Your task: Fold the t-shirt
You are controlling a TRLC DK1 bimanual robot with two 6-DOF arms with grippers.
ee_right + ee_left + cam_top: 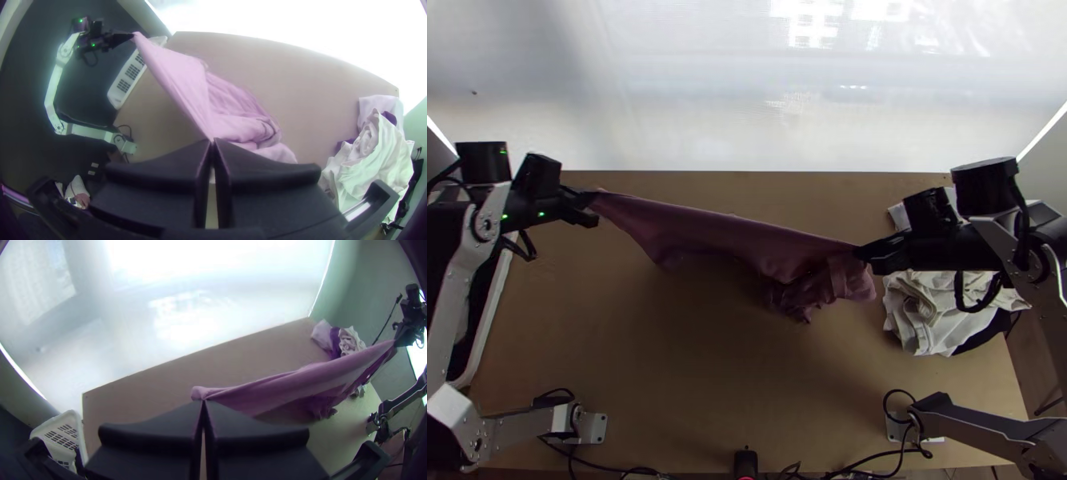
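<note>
T-shirt point(723, 236), mauve, ×1 | stretched over table point(667, 368) between left end effector point(593, 206) and right end effector point(864, 256), each clamped on one end | right wrist view: one slotted white basket point(117, 97); purple cloth point(389, 117) in one clothes pile point(376, 155)

Cannot make out any legible text, label, brand, number or sign.
</note>
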